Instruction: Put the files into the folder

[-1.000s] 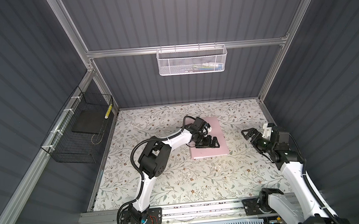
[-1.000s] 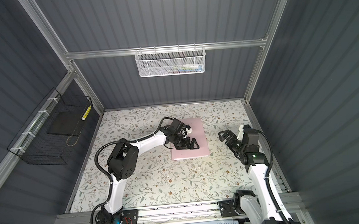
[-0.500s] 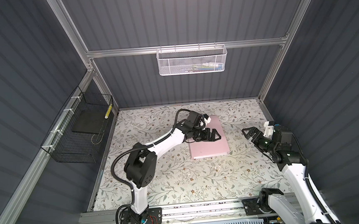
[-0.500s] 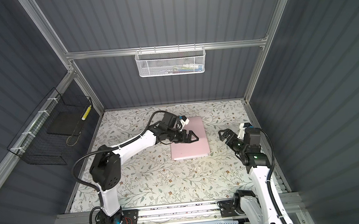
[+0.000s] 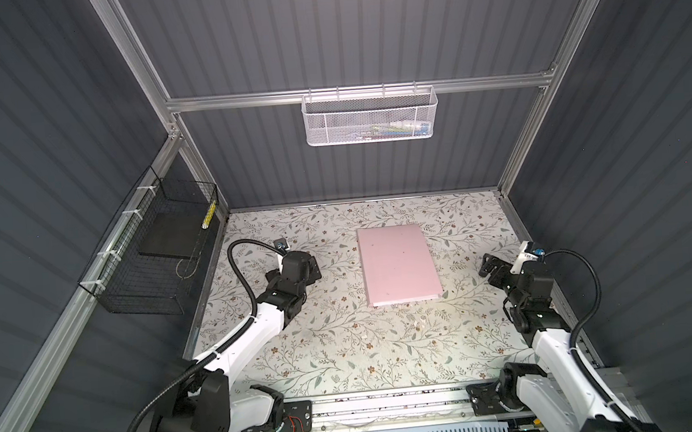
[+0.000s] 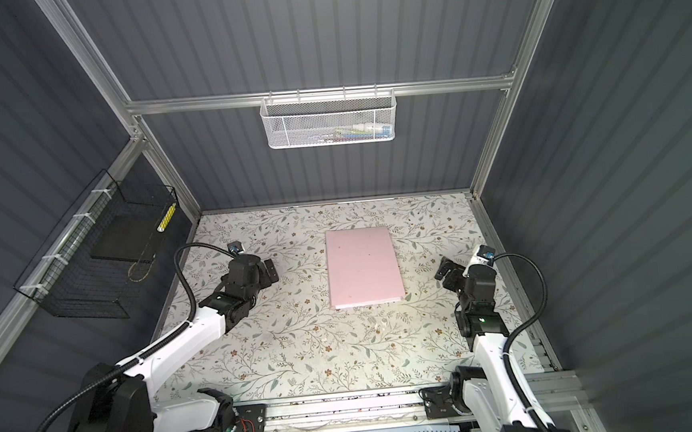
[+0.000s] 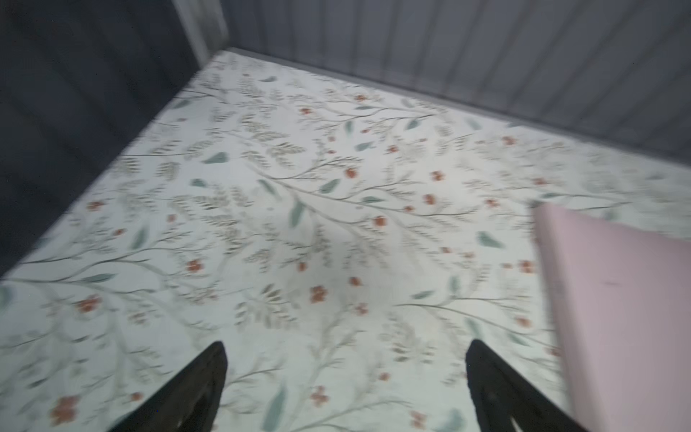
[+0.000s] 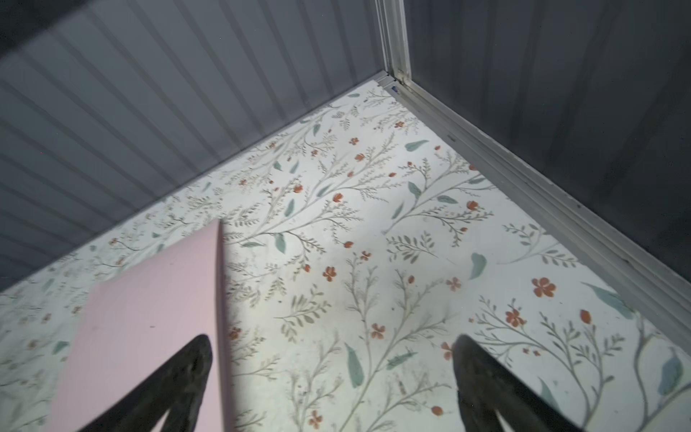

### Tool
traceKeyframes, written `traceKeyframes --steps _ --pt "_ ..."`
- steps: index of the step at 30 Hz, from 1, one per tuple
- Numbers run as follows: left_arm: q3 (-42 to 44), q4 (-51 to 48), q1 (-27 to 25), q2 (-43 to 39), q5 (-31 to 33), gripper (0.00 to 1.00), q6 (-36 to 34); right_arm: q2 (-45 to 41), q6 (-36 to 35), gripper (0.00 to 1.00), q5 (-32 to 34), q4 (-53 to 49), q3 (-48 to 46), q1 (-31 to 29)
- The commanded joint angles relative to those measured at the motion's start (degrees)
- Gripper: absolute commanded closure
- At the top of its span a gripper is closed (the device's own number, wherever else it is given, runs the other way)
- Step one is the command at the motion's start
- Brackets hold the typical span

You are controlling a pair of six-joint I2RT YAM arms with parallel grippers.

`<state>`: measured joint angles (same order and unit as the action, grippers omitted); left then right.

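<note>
The pale pink folder (image 5: 398,265) (image 6: 363,266) lies shut and flat on the floral table in both top views. A thin white edge (image 5: 404,303), possibly the files, shows along its near side; otherwise the files are hidden. My left gripper (image 5: 312,269) (image 6: 271,272) hovers open well to the left of the folder, holding nothing. My right gripper (image 5: 490,267) (image 6: 444,270) stands open just off the folder's right side. The left wrist view is blurred: my left gripper (image 7: 346,359) over bare table, the folder (image 7: 617,318) off to one side. One finger of my right gripper (image 8: 332,351) overlaps the folder (image 8: 149,318).
A white mesh basket (image 5: 371,117) hangs on the back wall. A black wire basket (image 5: 151,260) on the left wall holds a flat black slab (image 5: 168,237). Grey ribbed walls and aluminium rails close the table in on three sides.
My left gripper has drawn back from over the folder to the left, leaving it uncovered. The right arm has shifted only slightly.
</note>
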<state>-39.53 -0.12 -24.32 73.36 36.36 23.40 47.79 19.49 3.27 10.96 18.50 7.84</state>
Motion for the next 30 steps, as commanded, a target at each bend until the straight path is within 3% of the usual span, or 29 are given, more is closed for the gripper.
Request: traceKeyframes --steps 1,6,9,10,12,13,15,17,19,20,22,24,30 --pt "4.4 14.2 2.5 2.2 16.5 0.0 -9.0 3.9 -4.8 0.01 5.1 21.3 -5.0 0.2" --pt "13.9 37.9 10.1 9.9 9.8 0.0 -14.1 19.6 -5.8 0.01 2.8 42.4 -8.3 0.3" --pt "15.4 50.2 11.2 16.3 7.0 0.0 -21.6 25.2 -9.6 0.01 -0.5 48.8 -8.0 0.3" --pt "16.0 51.8 11.3 16.7 3.0 0.0 -22.8 28.8 -9.4 0.01 -0.7 51.4 -7.5 0.4" --pt "17.4 59.4 12.4 21.2 2.6 0.0 -22.8 37.4 -11.5 0.01 -6.3 62.0 -7.5 0.3" --pt "17.4 63.5 12.7 23.2 -0.7 0.0 -25.4 37.7 -11.8 0.01 -7.8 61.9 -7.4 0.3" --pt "15.4 55.9 13.8 22.2 -5.6 0.0 -23.8 33.5 -11.4 0.01 -6.1 50.0 -4.8 0.3" --pt "14.3 59.1 16.4 26.2 -8.6 0.0 -23.4 36.7 -12.2 0.01 -7.5 53.2 -3.5 0.0" --pt "12.9 51.0 18.0 24.1 -11.5 0.0 -20.4 35.0 -13.2 0.01 -10.5 44.4 -0.6 0.1" --pt "13.8 56.2 18.1 25.5 -11.7 0.0 -21.7 35.0 -13.3 0.01 -10.5 44.6 -0.5 0.1" --pt "12.7 51.1 18.2 24.4 -11.8 0.0 -20.3 36.5 -13.1 0.01 -10.7 49.7 -1.9 0.0" --pt "13.3 55.2 18.3 25.6 -11.8 0.0 -21.2 35.6 -13.9 0.01 -10.9 45.8 -0.6 -0.3" --pt "13.4 54.2 18.2 25.1 -11.5 0.0 -21.1 35.9 -15.4 0.01 -10.1 44.3 0.4 -1.7"
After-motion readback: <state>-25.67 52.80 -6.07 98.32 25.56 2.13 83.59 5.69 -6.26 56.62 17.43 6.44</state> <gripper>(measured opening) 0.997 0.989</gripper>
